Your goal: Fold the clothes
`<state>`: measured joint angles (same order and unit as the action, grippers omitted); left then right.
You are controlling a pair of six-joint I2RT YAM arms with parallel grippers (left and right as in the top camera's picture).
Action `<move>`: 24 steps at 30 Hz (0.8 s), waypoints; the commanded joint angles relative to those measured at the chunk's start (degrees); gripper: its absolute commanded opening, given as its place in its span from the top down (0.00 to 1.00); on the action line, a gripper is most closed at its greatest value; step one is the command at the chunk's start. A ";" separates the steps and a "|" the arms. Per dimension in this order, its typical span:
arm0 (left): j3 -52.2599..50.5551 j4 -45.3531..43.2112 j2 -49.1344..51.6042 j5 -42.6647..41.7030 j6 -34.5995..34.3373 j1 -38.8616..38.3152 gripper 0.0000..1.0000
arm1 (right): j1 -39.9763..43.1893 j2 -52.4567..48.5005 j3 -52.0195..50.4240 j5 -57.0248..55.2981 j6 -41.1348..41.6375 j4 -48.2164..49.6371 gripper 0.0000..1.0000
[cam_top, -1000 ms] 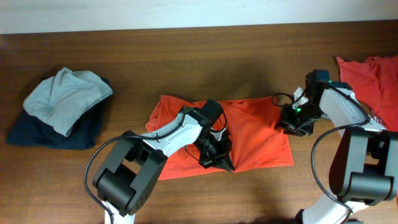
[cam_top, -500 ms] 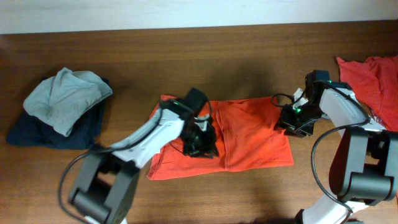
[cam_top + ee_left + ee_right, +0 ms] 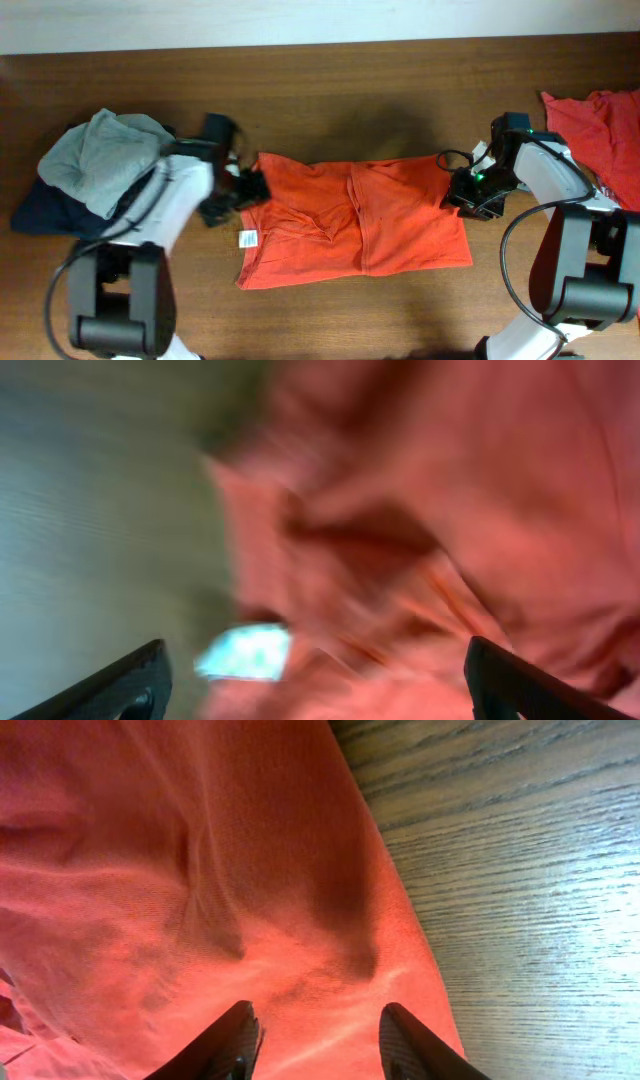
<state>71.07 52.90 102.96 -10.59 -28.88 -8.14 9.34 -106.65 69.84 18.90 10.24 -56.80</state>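
Surface: brown wood-grain table (image 3: 330, 100), with a pale wall strip (image 3: 300, 20) along its 12 o'clock edge. Item 1: orange-red T-shirt (image 3: 400, 215), spread roughly flat at table centre, creased down its middle. A small white label (image 3: 247, 238) lies at its 8 o'clock corner and is too blurred to read in the left wrist view; no print on the cloth is legible. Item 2: second red garment (image 3: 600, 125), crumpled at the 3 o'clock edge of the table, partly out of view. Item 3: grey garment (image 3: 105, 155) heaped on a dark navy garment (image 3: 60, 215) at 9 o'clock. Left gripper (image 3: 250, 188), motion-blurred, at the shirt's 10 o'clock corner; fingers spread wide, holding nothing; contact with the cloth cannot be told. Right gripper (image 3: 478, 200) at the shirt's 2 o'clock edge, fingers (image 3: 235, 1040) apart over the hem, beside bare wood.
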 commanded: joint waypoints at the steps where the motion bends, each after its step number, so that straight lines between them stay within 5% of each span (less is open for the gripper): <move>1: -0.92 -1.03 1.68 -3.61 10.14 6.01 0.05 | 0.09 1.29 -0.31 -0.92 -0.39 -0.20 0.53; 10: -1.97 -3.87 11.61 -16.68 30.10 8.33 0.20 | 0.09 1.29 -0.31 -0.96 -0.87 -0.83 0.53; 24: -18.47 -15.93 15.32 -24.17 36.33 7.56 0.20 | 0.09 1.29 -0.31 -0.94 -1.01 -0.81 0.53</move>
<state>60.10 38.09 111.04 -43.88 5.65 0.89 9.34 -106.65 69.84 18.87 9.87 -57.43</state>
